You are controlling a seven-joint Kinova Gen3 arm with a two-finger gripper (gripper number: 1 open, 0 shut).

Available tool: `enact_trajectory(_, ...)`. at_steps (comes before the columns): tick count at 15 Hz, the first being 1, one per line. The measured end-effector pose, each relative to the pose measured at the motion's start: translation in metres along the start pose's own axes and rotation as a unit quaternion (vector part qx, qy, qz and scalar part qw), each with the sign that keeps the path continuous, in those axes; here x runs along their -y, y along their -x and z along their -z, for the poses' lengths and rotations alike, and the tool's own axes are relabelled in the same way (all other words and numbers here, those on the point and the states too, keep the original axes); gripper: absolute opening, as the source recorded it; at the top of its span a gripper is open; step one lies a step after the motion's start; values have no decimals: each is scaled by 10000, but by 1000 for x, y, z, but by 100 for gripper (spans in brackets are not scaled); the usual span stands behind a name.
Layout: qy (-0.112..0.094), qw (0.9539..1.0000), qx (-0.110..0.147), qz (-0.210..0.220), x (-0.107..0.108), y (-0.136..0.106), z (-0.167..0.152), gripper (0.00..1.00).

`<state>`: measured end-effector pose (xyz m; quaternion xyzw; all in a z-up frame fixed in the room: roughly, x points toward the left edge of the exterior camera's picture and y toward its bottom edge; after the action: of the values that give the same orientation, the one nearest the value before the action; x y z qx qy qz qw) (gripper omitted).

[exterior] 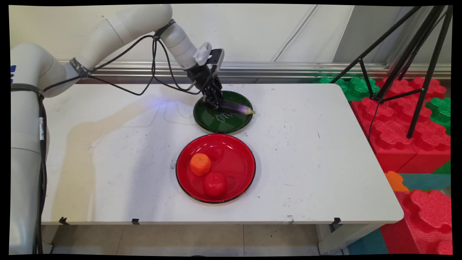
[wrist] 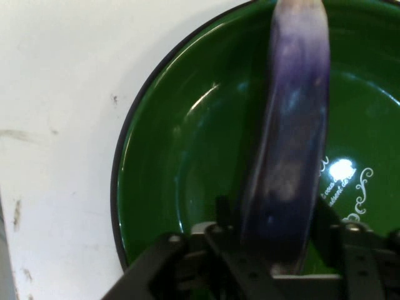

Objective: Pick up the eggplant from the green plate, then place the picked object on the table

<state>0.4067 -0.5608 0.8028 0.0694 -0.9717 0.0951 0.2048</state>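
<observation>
Nearest: gripper (wrist: 275, 247) — jaws closed on the dark end of a purple eggplant (wrist: 290, 125).
Eggplant: upper centre of main view, over the green plate (exterior: 216, 122).
Below: red plate (exterior: 238, 159) — orange (exterior: 200, 164), tomato (exterior: 215, 184).

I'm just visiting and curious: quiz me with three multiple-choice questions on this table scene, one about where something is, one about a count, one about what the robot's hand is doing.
1. Where does the eggplant lie?
A. on the green plate
B. on the red plate
C. on the bare table

2. How many round fruits are on the red plate?
A. one
B. two
C. three

3. What is the gripper doing?
A. hanging high
B. gripping a plate's rim
C. closed around the eggplant's end

Answers: 1 A, it rests across the green plate; 2 B, an orange and a tomato; 3 C, the hand view shows the fingers flanking the eggplant.
</observation>
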Motion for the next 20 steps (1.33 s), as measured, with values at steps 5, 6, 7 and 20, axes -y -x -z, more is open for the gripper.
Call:
enact_trajectory(5, 39, 10000, -2, 38, 0, 1, 0, 0)
enact_trajectory(6, 53, 10000, -2, 46, 0, 1, 0, 0)
enact_trajectory(7, 64, 10000, -3, 57, 0, 1, 0, 0)
enact_trajectory(20, -23, 9979, -298, 582, -11, 16, 46, 0)
